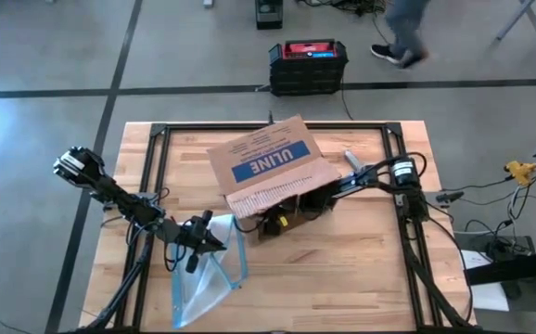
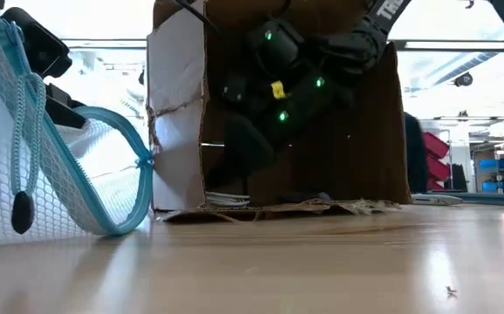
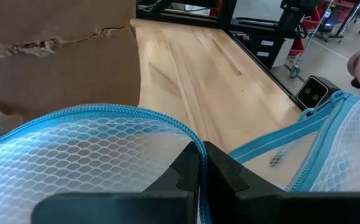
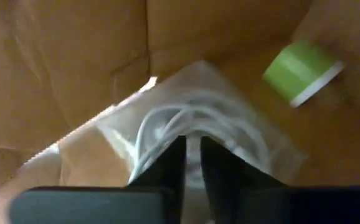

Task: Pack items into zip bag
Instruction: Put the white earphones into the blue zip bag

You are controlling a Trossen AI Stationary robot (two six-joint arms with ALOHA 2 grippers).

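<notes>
- The left gripper [image 3: 202,163], nearest the left wrist camera, is clamping its fingers together on the blue zip edge of the zip bag [image 1: 205,284], holding its mouth open.
- The bag is showing clear white mesh with a blue zipper and a dark pull on a cord; it is sitting near the front edge of the worktop [image 1: 361,269], left of centre.
- The right gripper [image 4: 192,155] is reaching inside the cardboard box [image 1: 268,167] with fingers slightly apart around a clear packet of coiled white cable [image 4: 192,124]; whether it is gripping, I cannot tell.
- A green-and-white roll [image 4: 301,73] is lying near the packet.
- The box, mid-worktop, is reading "ULINE" on a blue band.
</notes>
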